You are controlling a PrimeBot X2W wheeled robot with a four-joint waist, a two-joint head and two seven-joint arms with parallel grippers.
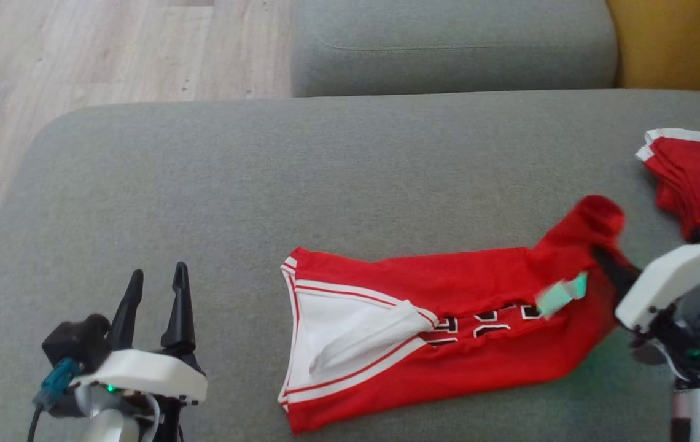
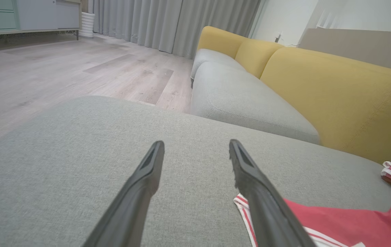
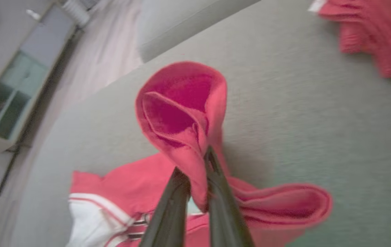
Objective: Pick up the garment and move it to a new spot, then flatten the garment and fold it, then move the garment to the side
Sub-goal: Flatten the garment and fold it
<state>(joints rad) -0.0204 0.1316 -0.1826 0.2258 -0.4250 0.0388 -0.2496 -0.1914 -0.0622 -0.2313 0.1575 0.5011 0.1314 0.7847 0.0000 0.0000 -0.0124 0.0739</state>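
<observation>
Grey woven fabric covers the broad sofa seat cushion (image 1: 202,184) that carries everything. Nearest, at the lower left of the head view, the left arm's jaws stand released. Their two long dark fingers (image 1: 181,307) are spread well apart above bare cushion and hold nothing. In the left wrist view those fingers (image 2: 147,185) point across the seat, and the striped edge of the garment lies just beside the right-hand one.

At the lower right, the right arm's jaws are clenched on the garment. The right wrist view shows its dark fingers (image 3: 216,202) pinching a fold of red cloth between them, which rises above the tips in a rounded loop.

That garment, a red sleeveless sports jersey with white side panels, red-and-white striped trim and black-and-white numerals (image 1: 479,282), lies folded lengthwise across the near middle of the cushion. Its left end rests flat and its right end is lifted off the surface in the grip. A blurred pale green patch (image 1: 562,294) sits on the cloth near the pinch.

Further right, apart from the jersey, a second red garment with white edging (image 1: 694,172) lies bunched at the cushion's edge.

Beyond the seat lie a smaller grey cushion (image 1: 448,43), mustard-yellow backrests (image 2: 336,96), pale wood-look flooring (image 1: 80,49), grey curtains (image 2: 168,24) and a low cabinet with pale green fronts (image 2: 10,17).
</observation>
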